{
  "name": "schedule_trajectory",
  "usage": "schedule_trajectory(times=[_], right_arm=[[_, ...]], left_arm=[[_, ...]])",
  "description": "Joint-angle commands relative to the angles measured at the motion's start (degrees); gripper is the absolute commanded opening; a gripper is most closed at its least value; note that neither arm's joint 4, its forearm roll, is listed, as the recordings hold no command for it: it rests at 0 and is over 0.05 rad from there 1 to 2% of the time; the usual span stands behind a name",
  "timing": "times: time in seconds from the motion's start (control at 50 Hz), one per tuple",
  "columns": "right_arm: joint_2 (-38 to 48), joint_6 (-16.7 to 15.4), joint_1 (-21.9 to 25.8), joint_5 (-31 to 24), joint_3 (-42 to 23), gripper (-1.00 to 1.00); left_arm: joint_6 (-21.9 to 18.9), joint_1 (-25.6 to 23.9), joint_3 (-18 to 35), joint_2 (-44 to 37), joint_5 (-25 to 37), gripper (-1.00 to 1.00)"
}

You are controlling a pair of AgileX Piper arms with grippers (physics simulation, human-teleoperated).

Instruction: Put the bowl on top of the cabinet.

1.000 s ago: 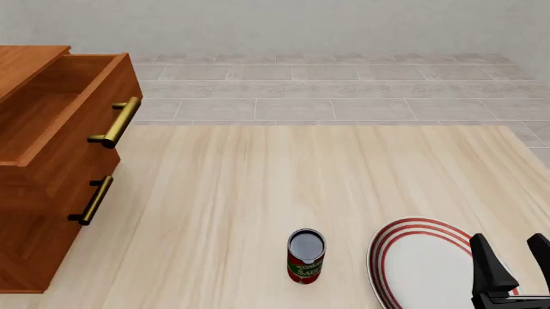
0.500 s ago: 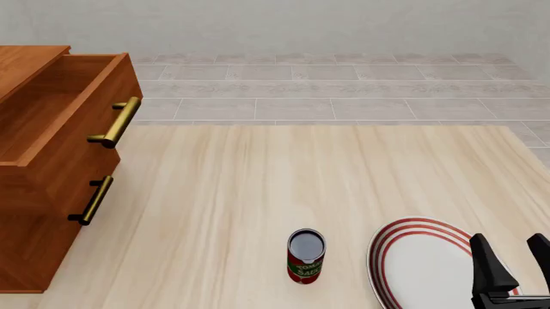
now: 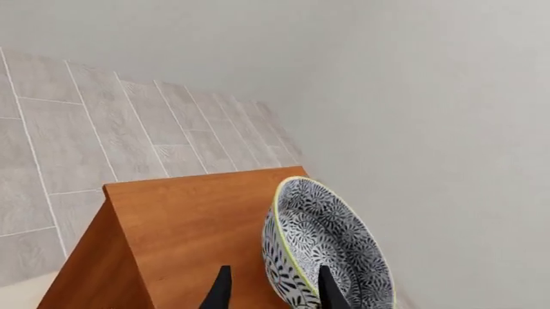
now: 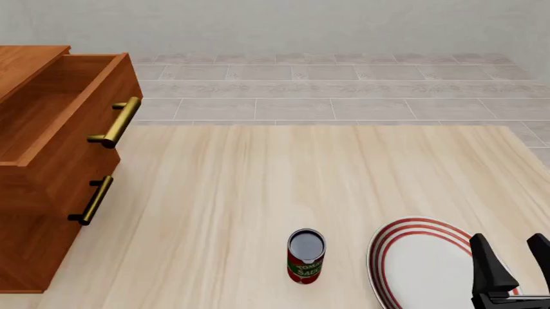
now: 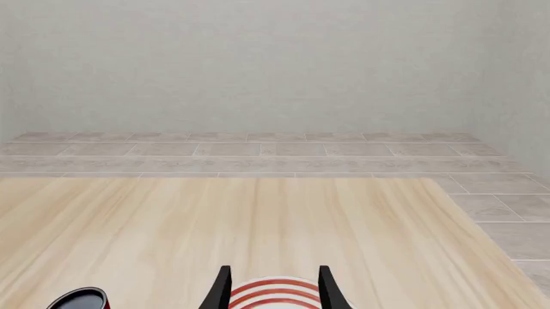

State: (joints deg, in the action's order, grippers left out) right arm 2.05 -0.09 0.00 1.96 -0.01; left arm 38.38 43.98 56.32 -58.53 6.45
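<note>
The left gripper (image 3: 270, 293) was up by the top of the cabinet (image 3: 185, 225). Its two fingers stood apart, and one finger (image 3: 329, 291) was against the bowl (image 3: 322, 248). It was hard to tell if the fingers were holding the rim. The bowl leaned on its side over the wooden top, so it seemed nearly placed but not yet let go. The right gripper (image 4: 516, 267) waited open and empty above the plate (image 4: 421, 264), near the can (image 4: 306, 255).
</note>
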Motion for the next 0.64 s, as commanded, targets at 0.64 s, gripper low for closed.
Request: schedule_trajectory(times=[0.64], right_arm=[[0.0, 0.0, 0.0, 0.0, 0.0, 1.00]], left_arm=[[0.9, -6.1, 0.1, 21.8, 6.3, 1.00]])
